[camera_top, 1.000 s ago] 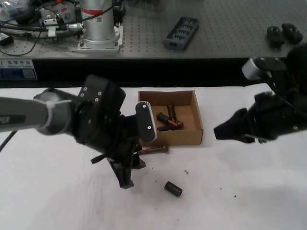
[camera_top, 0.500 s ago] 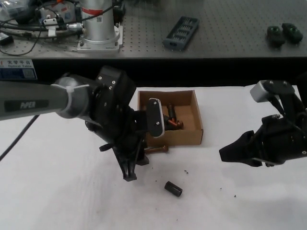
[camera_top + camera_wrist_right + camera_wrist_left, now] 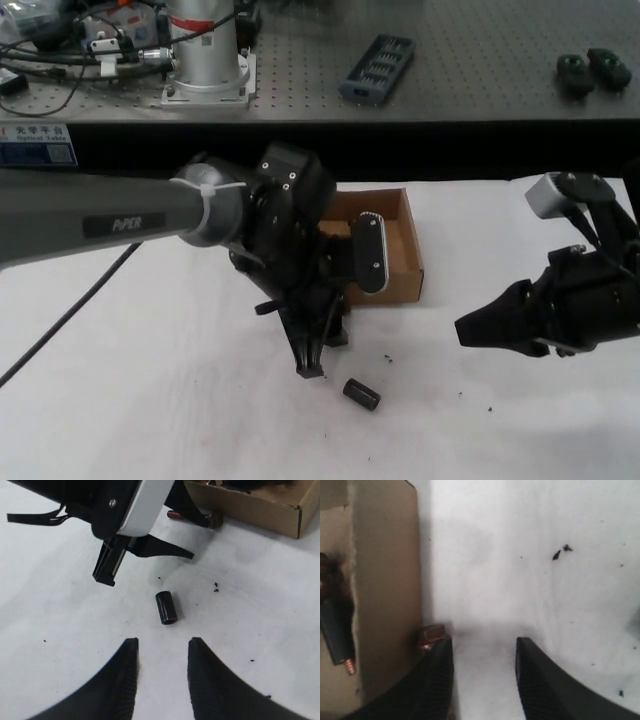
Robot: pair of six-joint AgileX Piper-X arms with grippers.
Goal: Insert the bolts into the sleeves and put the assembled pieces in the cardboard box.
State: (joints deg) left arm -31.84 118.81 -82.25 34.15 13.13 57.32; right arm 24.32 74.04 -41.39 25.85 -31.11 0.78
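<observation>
A white cloth (image 3: 150,400) covers the bench. The cardboard box (image 3: 405,280) sits on it with an assembled piece (image 3: 337,640) lying inside. A loose bolt (image 3: 431,635) rests on the cloth against the box's outer wall. The left gripper (image 3: 481,644) stands over it, fingers spread, one finger just beside the bolt's head. The black sleeve (image 3: 166,608) lies alone nearby, in front of the right gripper (image 3: 163,642), which is also spread and empty.

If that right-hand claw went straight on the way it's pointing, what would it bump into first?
Most likely the black sleeve lying loose on the white cloth: it sits straight ahead of the open right gripper, centred in its line. How high the gripper is above the cloth is unclear.
</observation>
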